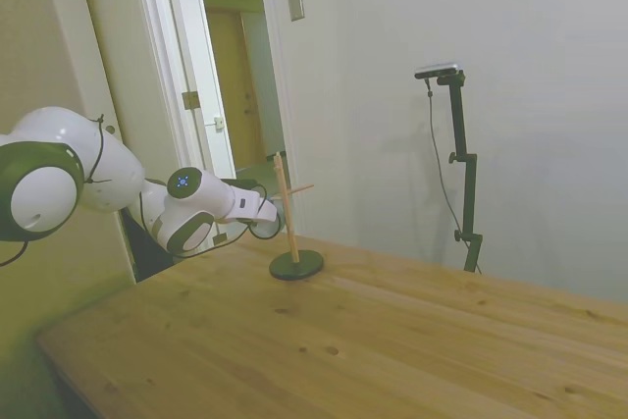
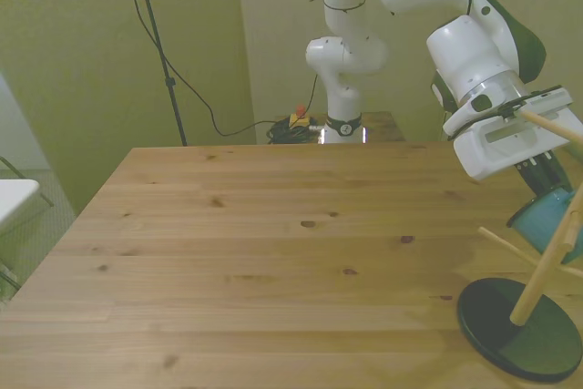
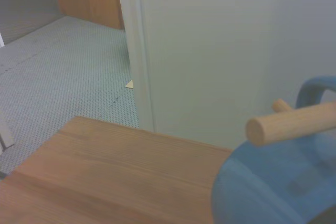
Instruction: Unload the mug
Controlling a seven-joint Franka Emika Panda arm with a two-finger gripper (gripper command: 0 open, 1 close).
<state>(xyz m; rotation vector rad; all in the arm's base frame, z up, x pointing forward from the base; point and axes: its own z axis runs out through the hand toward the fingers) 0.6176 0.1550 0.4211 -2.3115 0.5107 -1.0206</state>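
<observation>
We find no brand, label or readable writing anywhere — the nearest thing is a small blue light on the arm's (image 1: pixel 186 205) wrist joint in the side view. Going left to right in the front view, a bare stretch of the wooden surface (image 2: pixel 273 252) comes first, knotted and pale, with a black cable hanging against the green-yellow wall behind it. Then comes the gripper (image 2: pixel 545 175) near the front view's right edge, its dark fingers pointing down at the mug (image 2: pixel 545 220); we cannot tell how far apart the fingers stand. The mug is teal-blue and is held tilted by the gripper beside the peg stand (image 2: pixel 547 266), above that stand's dark round base, and the wrist view shows a wooden peg (image 3: pixel 291 124) in front of the mug. In the side view the stand sits near the surface's far edge, just beside the gripper, and behind it we see a white door frame (image 1: pixel 186 66) opening onto another room — a plain pale wall fills the right.
</observation>
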